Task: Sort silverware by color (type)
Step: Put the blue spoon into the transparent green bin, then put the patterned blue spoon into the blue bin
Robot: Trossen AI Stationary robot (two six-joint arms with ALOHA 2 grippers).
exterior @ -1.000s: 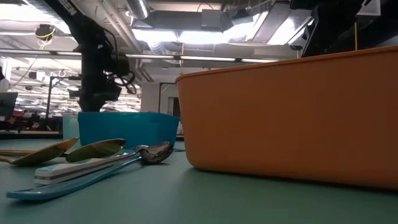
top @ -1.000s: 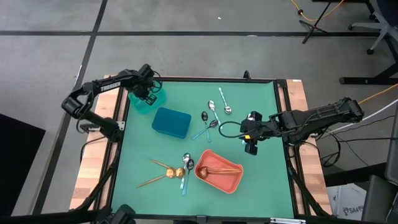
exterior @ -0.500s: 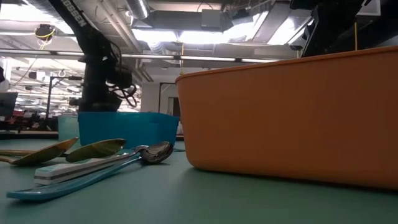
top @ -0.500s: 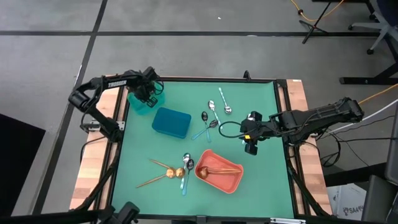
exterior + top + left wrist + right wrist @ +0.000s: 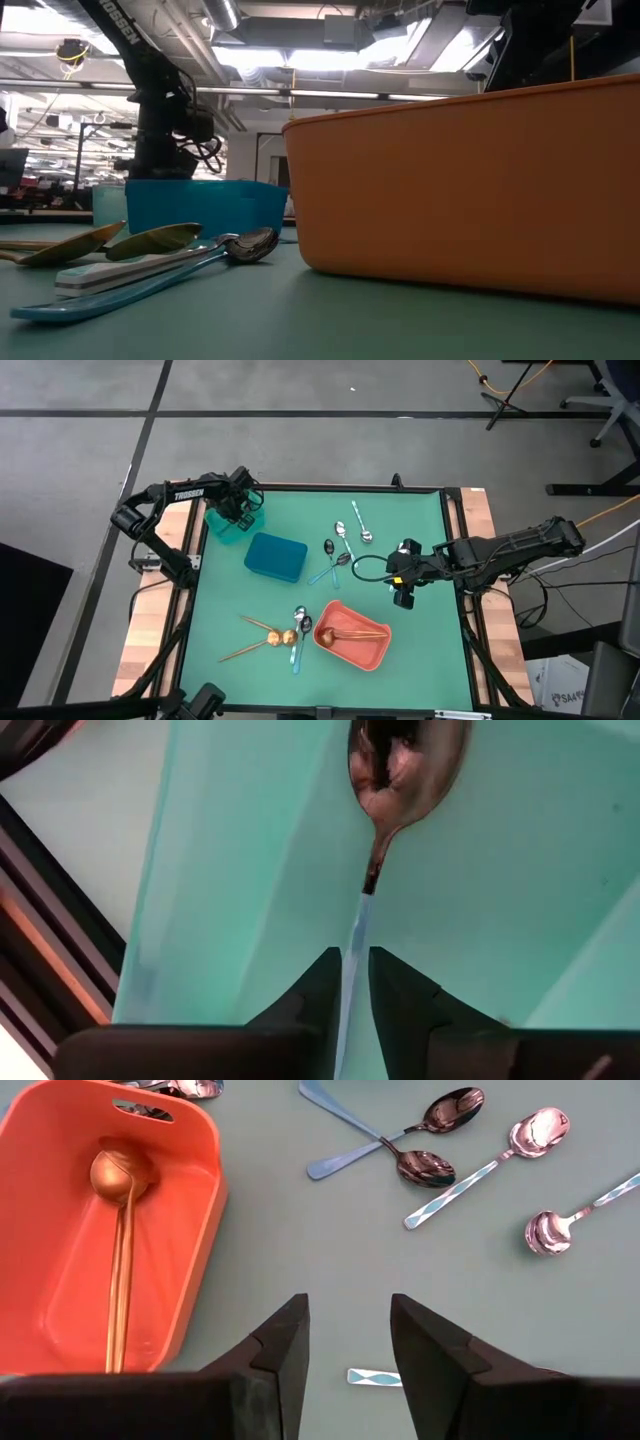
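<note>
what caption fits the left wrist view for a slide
Left gripper opening around a light-blue-handled dark spoon inside the translucent teal plastic bin.

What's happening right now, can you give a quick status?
Left hand letting go of blue-handled spoon, inside teal bin. Right hand open, waiting above table. Nothing blocking.

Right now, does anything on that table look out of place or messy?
Nothing looks spilled or broken. Spoons still lie loose on the green table: a crossed gold and blue-handled cluster beside the orange bin. The left gripper is letting go of a blue-handled spoon in the teal bin.
</note>
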